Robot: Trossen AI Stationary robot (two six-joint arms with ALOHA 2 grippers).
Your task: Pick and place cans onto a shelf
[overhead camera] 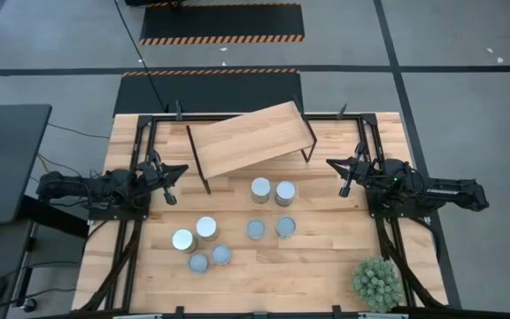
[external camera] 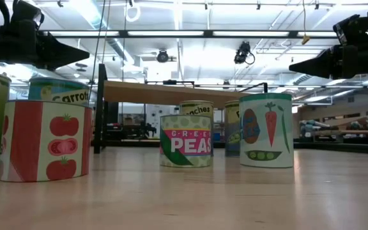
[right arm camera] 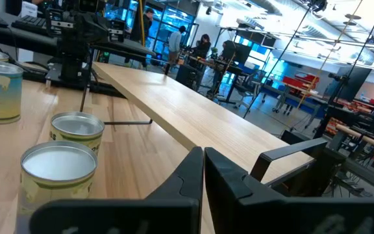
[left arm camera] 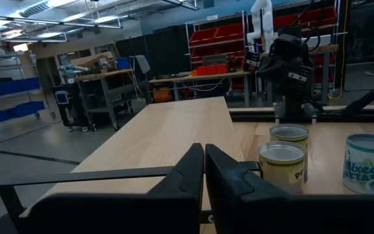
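Observation:
The shelf [overhead camera: 251, 139], a light-wood plank on a thin black frame, stands on its legs at the table's far middle. Several cans stand upright on the tabletop in front of it: two taller ones [overhead camera: 273, 191] near the shelf, two shorter ones [overhead camera: 271, 229] in front of them, and a cluster [overhead camera: 202, 246] toward the near left. My left gripper [overhead camera: 182, 168] hovers shut at the table's left side, pointing level toward the shelf [left arm camera: 174, 130]. My right gripper [overhead camera: 330, 163] hovers shut at the right side, pointing at the shelf's other end [right arm camera: 187, 110]. Neither touches anything.
A green spiky plant [overhead camera: 377, 282] stands at the near right corner. Black frame rails run along the table's left and right sides under the arms. In the low view a tomato can [external camera: 43, 140], a peas can [external camera: 185, 140] and a mixed-vegetable can [external camera: 266, 130] stand closest.

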